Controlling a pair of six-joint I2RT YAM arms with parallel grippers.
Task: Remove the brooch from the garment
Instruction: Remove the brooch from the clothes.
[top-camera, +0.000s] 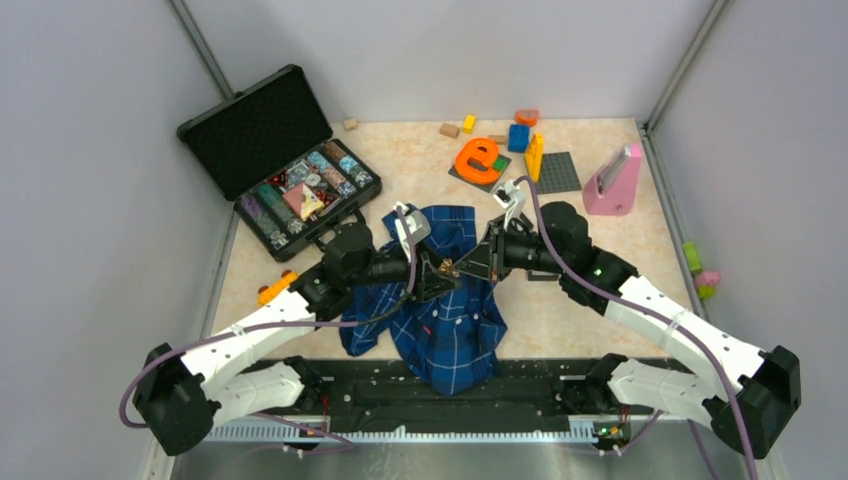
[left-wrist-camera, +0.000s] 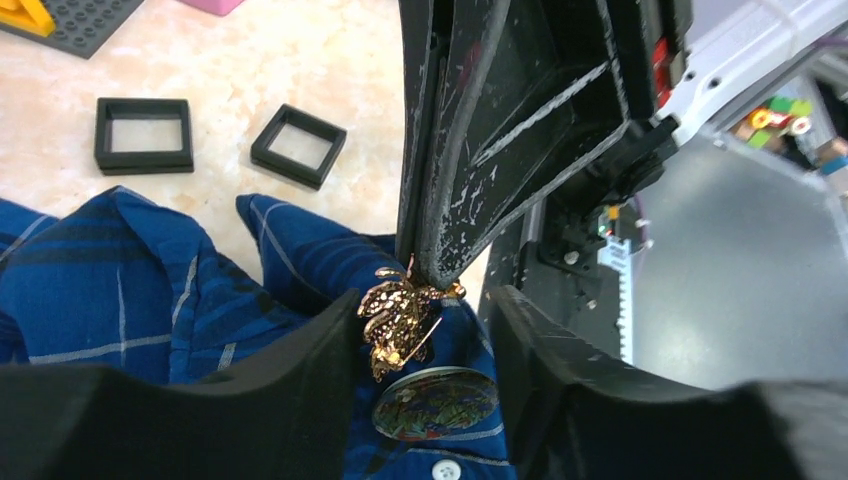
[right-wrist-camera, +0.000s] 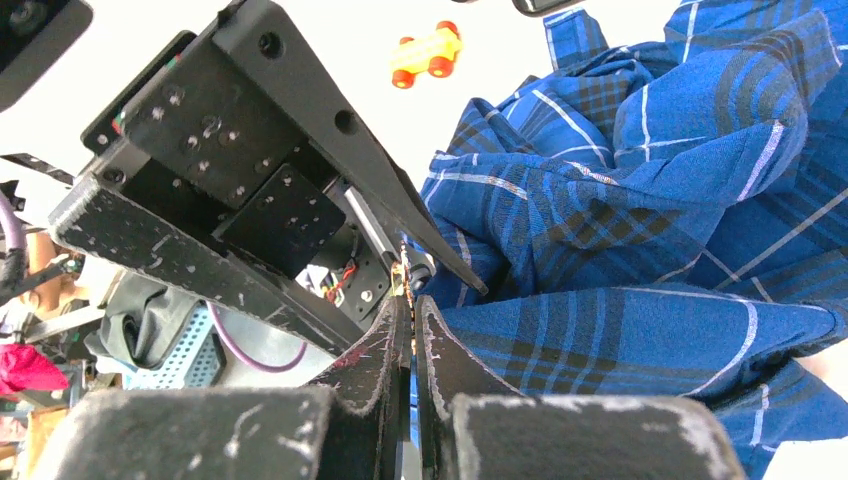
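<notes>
One shirt (top-camera: 450, 335), with two black frames (left-wrist-camera: 143, 134) (left-wrist-camera: 298, 145) beyond it. One round brooch (left-wrist-camera: 435, 402) sits on the cloth, just below one gold ornament (left-wrist-camera: 398, 318). Right gripper (left-wrist-camera: 436, 282) — pinched shut on the ornament's top edge. Left gripper (left-wrist-camera: 422, 335) — about half open, straddling both, gripping nothing.

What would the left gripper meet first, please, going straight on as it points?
Most likely the gold ornament held above the shirt, just ahead between the left gripper's open fingers; the right gripper pinching it sits close behind, depth unclear.
</notes>
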